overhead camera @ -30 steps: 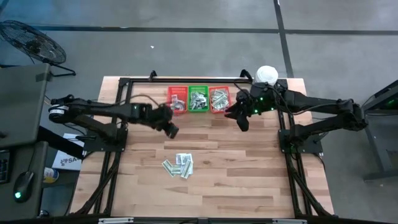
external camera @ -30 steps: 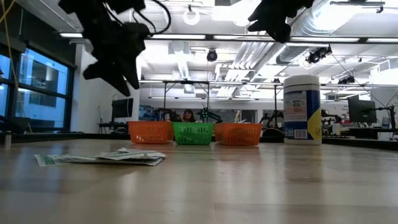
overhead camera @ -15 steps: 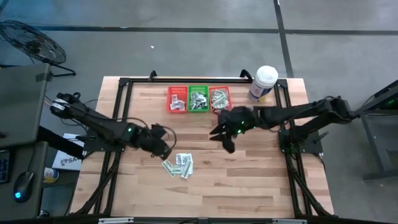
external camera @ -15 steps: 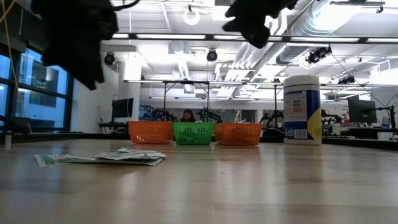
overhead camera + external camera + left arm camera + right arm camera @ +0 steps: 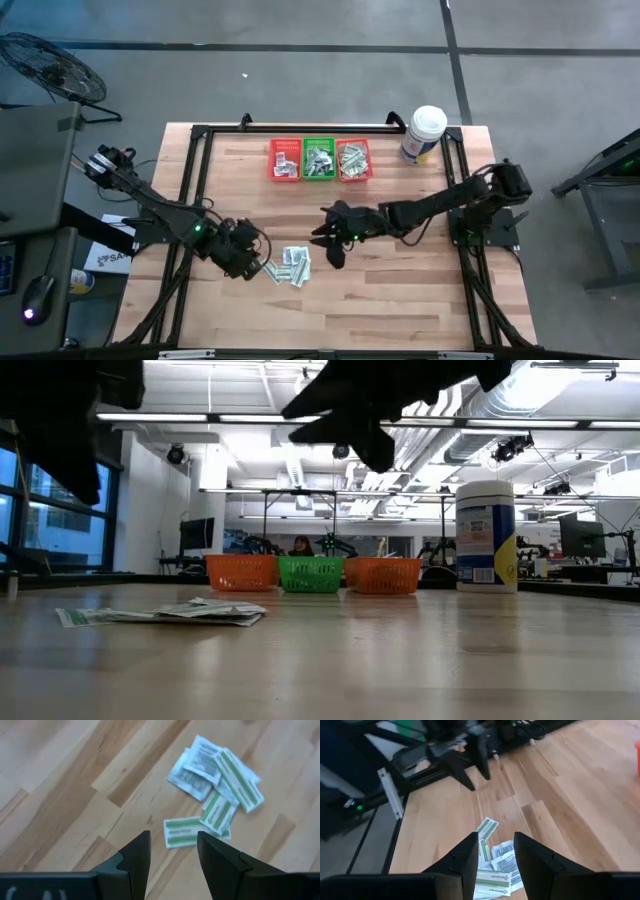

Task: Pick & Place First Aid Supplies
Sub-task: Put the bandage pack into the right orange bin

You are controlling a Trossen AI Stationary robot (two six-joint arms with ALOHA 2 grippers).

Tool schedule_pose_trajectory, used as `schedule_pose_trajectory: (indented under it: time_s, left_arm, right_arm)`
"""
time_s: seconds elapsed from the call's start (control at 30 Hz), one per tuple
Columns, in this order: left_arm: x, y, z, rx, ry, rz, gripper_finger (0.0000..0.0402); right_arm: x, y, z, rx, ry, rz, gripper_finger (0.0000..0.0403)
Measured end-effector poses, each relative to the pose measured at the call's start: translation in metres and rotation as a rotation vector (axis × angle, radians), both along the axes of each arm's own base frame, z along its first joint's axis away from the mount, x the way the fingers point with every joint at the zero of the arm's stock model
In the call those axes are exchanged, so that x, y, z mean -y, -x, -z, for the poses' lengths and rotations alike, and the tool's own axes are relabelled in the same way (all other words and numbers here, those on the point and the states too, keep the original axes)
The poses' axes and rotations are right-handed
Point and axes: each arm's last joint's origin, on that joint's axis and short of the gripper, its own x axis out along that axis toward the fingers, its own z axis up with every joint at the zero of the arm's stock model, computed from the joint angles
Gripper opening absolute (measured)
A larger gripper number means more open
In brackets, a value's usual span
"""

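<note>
The wooden table (image 5: 400,290) carries the first aid supplies (image 5: 288,266) in a loose pile at its centre; both arms have descended from the baskets (image 5: 319,159); left gripper (image 5: 254,266) and right gripper (image 5: 332,253) flank the pile, jaws parted, empty; a new pick is evidently beginning.

Both arms now reach away from the baskets at the far edge of the table and toward the middle. The left gripper (image 5: 252,266), a second ago up beside the red basket, now sits low just left of the packets (image 5: 290,266), its fingers (image 5: 136,854) parted with nothing between them, pointing at the nearest green-and-white strip. The right gripper (image 5: 330,250), earlier up near the white tub, has swung across and now hangs just right of the same pile, jaws likewise apart and empty. In the low view both dark shapes have grown larger and shifted left.
</note>
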Motion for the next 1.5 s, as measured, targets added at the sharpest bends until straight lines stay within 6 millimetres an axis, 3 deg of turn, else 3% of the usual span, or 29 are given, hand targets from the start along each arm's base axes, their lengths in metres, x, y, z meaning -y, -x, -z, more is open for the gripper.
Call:
schedule_pose_trajectory:
  time_s: [0.27, 0.5, 1.5]
  left_arm:
    - [0.014, 0.008, -0.001, 0.018, -0.043, 0.100, 0.0159]
    - [0.014, 0.009, 0.000, 0.018, -0.056, 0.104, 0.0159]
    - [0.016, 0.006, -0.002, 0.050, -0.028, 0.103, 0.0159]
  right_arm:
    - [-0.021, -0.005, 0.019, -0.022, -0.020, 0.027, 0.0119]
    - [-0.036, -0.005, 0.025, -0.001, -0.015, 0.011, 0.0119]
    - [-0.038, -0.005, 0.024, 0.012, 0.028, -0.003, 0.0120]
